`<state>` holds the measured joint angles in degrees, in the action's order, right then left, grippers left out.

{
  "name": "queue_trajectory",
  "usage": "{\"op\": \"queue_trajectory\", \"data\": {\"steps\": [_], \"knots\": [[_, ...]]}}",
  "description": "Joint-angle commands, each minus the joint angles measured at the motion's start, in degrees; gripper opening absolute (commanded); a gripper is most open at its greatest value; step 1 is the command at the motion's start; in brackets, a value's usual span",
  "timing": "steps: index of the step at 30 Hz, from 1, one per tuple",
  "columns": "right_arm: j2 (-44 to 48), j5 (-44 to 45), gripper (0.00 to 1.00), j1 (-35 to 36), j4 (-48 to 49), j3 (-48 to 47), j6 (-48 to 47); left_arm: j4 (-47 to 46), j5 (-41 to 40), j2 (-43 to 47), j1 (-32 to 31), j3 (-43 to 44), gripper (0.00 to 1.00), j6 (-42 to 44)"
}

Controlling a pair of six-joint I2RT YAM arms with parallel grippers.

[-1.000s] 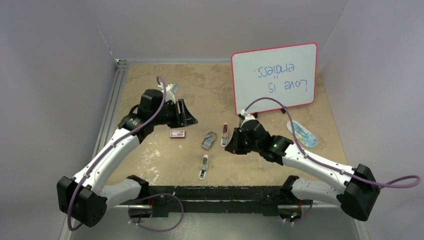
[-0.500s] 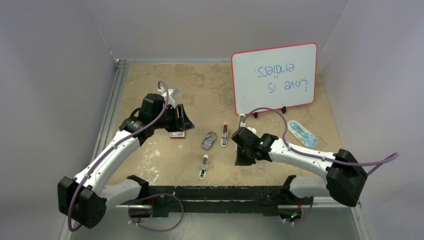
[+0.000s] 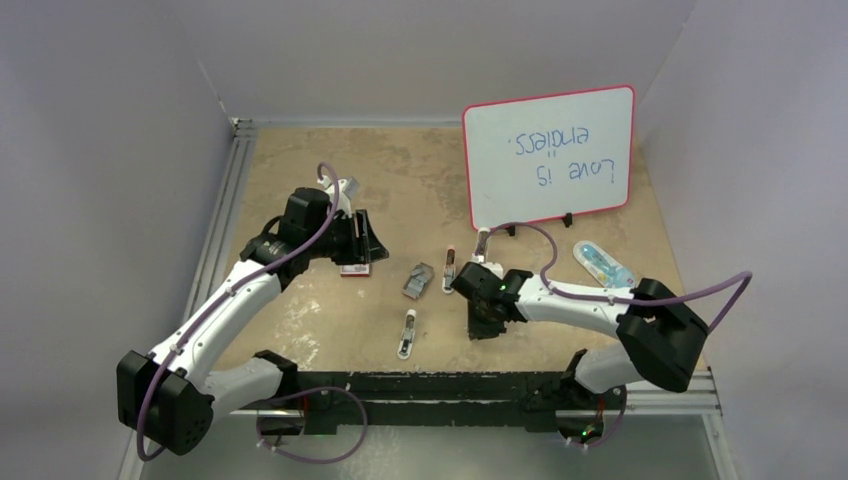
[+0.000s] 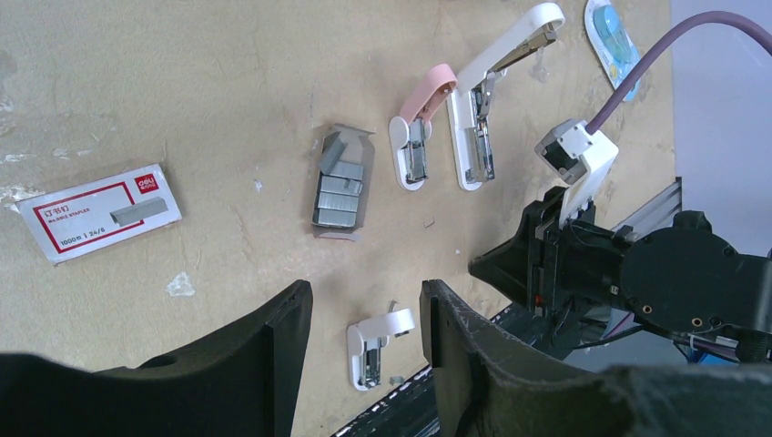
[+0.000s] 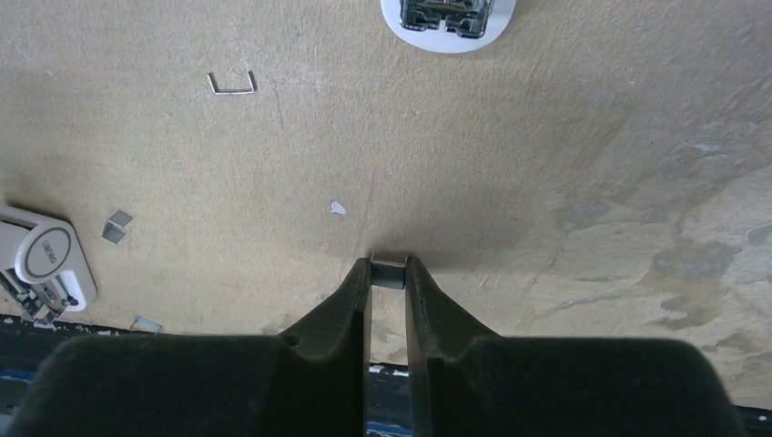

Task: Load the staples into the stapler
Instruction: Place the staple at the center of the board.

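The right arm (image 3: 570, 305) has pulled back nearward, its right tool (image 5: 388, 264) mid-carry, narrowly pinching what looks like a short silvery staple strip (image 5: 387, 274) near the table (image 5: 564, 137), left tool (image 4: 364, 291) part open and empty; next calls for aligning it with the open white plastic stapler (image 4: 480, 127).

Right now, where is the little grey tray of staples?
In the top view, the staple tray lies mid-table, between the red-bordered box on its left and the pink stapler on its right.

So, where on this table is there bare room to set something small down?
The widest bare patch is the far side of the table, between the back wall, the whiteboard and the left end effector. Another lies at the front, left of the small white stapler. The middle is crowded: staple tray, pink stapler and right end effector sit close together.
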<state>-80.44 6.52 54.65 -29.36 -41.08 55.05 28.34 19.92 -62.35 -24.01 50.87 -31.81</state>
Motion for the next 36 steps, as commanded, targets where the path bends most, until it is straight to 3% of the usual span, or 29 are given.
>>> {"op": "queue_trajectory", "data": {"steps": [1,14,19,25,30,36], "knots": [[-0.6,1.32,0.17,0.28,0.98,0.5,-0.28,-1.88,0.6,0.1,0.2,-0.04,0.48,1.5],[-1.12,5.24,0.38,0.29,-1.18,-1.2,-1.83,-1.95,0.82,0.3,0.19,0.0,0.48,1.67],[-1.16,7.53,0.39,0.41,-2.8,-2.78,-1.28,-1.84,0.73,0.62,0.29,-0.45,0.48,1.45],[-1.76,6.25,0.32,1.12,-2.32,-3.47,-0.98,-1.96,0.73,0.74,0.2,-0.6,0.47,1.48],[-2.8,5.54,0.33,2.67,-2.72,-4.09,0.66,-1.9,0.73,0.69,0.25,-0.6,0.48,1.45],[-2.1,10.67,0.36,3.79,-7.45,-4.44,6.68,-1.99,0.98,0.65,0.31,-0.6,0.47,1.45]]}}
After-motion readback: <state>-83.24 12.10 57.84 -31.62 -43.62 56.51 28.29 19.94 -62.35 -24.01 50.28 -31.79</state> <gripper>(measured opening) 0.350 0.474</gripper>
